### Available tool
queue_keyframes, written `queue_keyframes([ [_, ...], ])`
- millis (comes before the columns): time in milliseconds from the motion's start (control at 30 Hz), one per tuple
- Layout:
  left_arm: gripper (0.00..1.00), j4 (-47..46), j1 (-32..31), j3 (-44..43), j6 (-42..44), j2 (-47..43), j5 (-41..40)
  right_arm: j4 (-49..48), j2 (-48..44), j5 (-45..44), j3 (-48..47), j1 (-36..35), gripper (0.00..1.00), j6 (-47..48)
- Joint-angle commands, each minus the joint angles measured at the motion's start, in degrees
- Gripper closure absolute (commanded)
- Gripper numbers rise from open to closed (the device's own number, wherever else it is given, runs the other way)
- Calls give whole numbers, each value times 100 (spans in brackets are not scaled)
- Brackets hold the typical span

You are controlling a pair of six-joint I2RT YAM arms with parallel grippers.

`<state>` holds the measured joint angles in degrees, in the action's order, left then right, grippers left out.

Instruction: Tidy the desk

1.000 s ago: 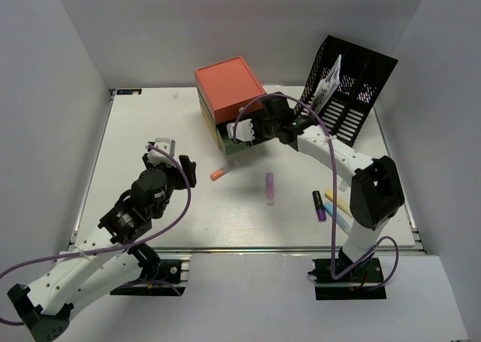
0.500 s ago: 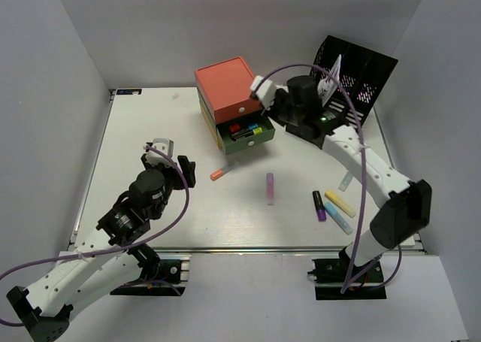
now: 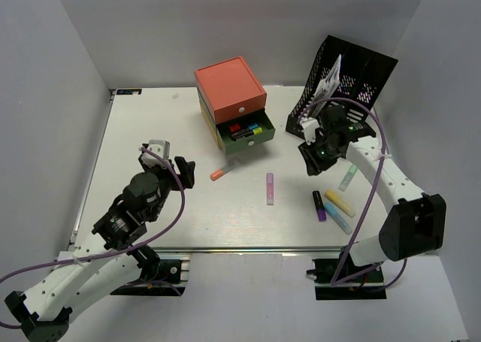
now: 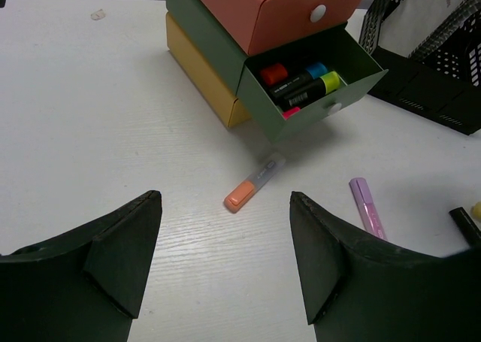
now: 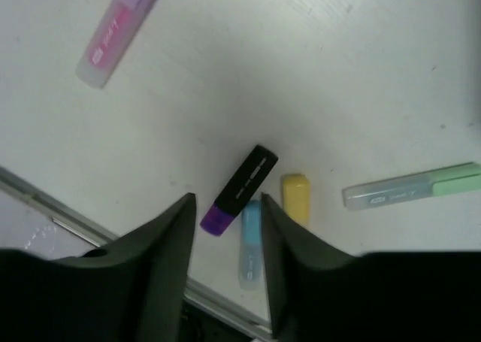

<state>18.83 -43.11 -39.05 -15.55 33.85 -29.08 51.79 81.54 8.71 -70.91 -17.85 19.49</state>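
Right gripper (image 3: 310, 161), fingers parted only a little and holding nothing, has swung away from the drawer unit (image 3: 229, 94) and now hangs to its right, nearer the front, above a purple-tipped marker (image 5: 239, 189) on the desk (image 3: 150, 116). It leaves the green drawer (image 3: 248, 135) pulled out with markers inside, so gathering strays looks next. Left gripper (image 4: 225, 199) stays spread wide and empty in front of the unit, facing an orange highlighter (image 4: 252, 186); print on the pink highlighter (image 5: 113, 37) is too blurred to read.
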Motion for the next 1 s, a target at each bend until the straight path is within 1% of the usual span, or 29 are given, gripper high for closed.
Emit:
queue_keyframes([
  [0,22,-55,5,11,-36,-88,96,806,125,193,253,158,51,266],
  [33,22,-72,5,11,-44,-106,96,772,143,140,497,185,45,336],
  [67,21,-72,5,20,-53,-124,96,736,143,114,630,194,42,363],
  [200,21,-81,5,20,-36,-150,113,359,318,-27,1157,194,38,424],
  [267,21,-90,5,20,-36,-150,131,183,406,-36,1273,203,36,407],
  [600,21,-81,5,20,-27,-150,140,-608,898,-387,1677,176,36,249],
  [800,21,-81,5,20,-27,-141,131,-1021,1154,-633,1686,168,38,126],
  [967,21,-81,5,11,-27,-124,122,-1241,1320,-765,1756,168,41,47],
])
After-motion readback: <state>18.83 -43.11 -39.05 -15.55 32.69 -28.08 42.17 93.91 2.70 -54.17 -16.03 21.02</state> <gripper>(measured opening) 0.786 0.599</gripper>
